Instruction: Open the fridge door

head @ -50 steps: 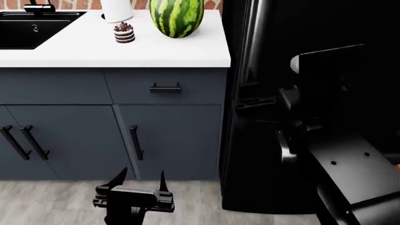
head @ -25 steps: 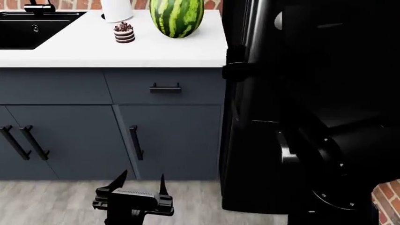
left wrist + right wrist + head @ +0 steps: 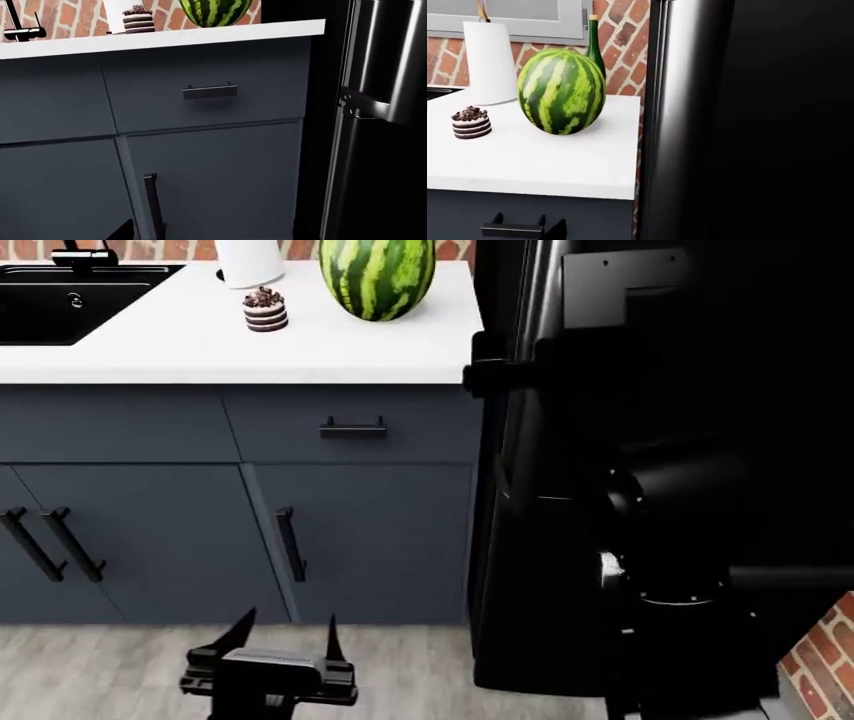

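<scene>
Hanging low over the wood-look floor (image 3: 107, 680), the left gripper (image 3: 287, 635) sat nearest the head camera with its 2 dark fingers spread apart and nothing between them, pointed at the slate-blue cabinet doors (image 3: 360, 540) and taking no part in the job. Further in and to the right, the right arm (image 3: 667, 540) rose as a dark mass in front of the black fridge, and the right gripper (image 3: 487, 375) reached to the fridge's left edge at about counter height, right at the long vertical handle (image 3: 534, 330). Black on black hid the fingers, so whether they were clamped on the handle or loose beside it could not be told. The fridge door (image 3: 760, 110) stood immediately right of the white countertop (image 3: 200, 340), and in every view its edge lay flush with the body, no gap and no interior showing. By that evidence the task was at the approach or grasp stage: the hand had reached the handle area, while the pull and the swing of the door were all left to do. Beyond, on the counter, stood a striped watermelon (image 3: 378, 275), a small chocolate cake (image 3: 264, 310), and a sink (image 3: 60, 300) against the brick wall (image 3: 627, 55).
</scene>
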